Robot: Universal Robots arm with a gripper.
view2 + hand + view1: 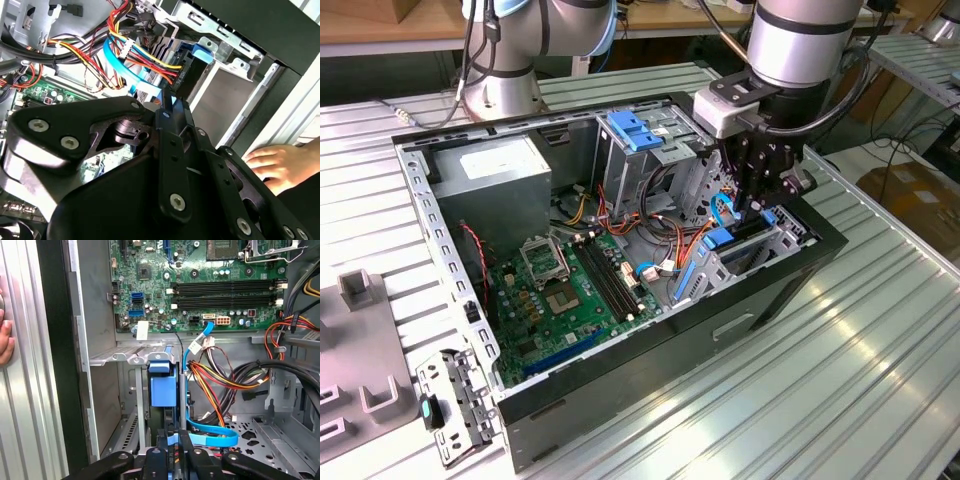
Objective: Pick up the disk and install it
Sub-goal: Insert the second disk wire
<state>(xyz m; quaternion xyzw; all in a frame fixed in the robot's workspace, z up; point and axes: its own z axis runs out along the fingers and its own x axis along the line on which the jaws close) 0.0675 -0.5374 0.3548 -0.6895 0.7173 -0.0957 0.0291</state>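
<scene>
Open computer case [620,372] lying on its side on a ribbed metal table [850,380]. Inside it, a green motherboard [560,290] across the floor and a grey power-supply box [505,175] in the far corner at the exterior view's left.

Gripper [752,205] lowered into the case at the edge nearest the exterior view's right, directly above a low metal drive cage [778,236] in that corner. Grip state: slightly open; cannot tell, from any view, whether anything is held. Black linkages of the gripper [170,107] large in the second wrist view, with red, yellow and black wire bundles behind.

The disk [162,386] standing on edge in a slot of the drive cage, with the blue plastic carrier facing out in the first wrist view, just beyond the gripper [174,441]. Same blue carrier end [722,238] seen in the exterior view, just below the tool. Contact between tool and disk: cannot tell.

Flat blue data cable [210,432] looping beside the disk, close to the cage wall.

A person's hand [275,162] resting on the table just outside the case wall, near the cage corner.
</scene>
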